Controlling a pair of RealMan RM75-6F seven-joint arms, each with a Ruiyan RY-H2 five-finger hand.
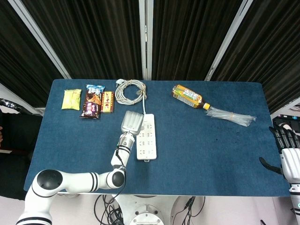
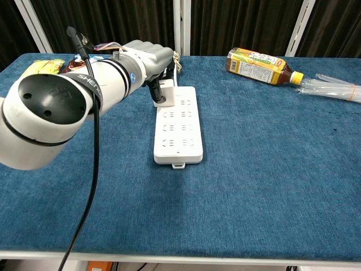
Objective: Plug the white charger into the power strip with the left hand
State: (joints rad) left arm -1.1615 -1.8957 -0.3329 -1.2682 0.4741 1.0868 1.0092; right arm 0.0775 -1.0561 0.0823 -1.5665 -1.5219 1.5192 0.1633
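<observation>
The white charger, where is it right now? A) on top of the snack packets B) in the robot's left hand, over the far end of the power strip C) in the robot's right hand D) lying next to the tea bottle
B: the left hand holds the white charger at the far end of the power strip, away from the bottle and snack packets.

We counted one white rectangular power strip [image 1: 146, 136], one white charger block [image 2: 167, 90], one amber plastic drink bottle [image 1: 188, 96], three colourful foil snack packets [image 1: 87, 101], and one clear plastic bag [image 1: 231, 116].
</observation>
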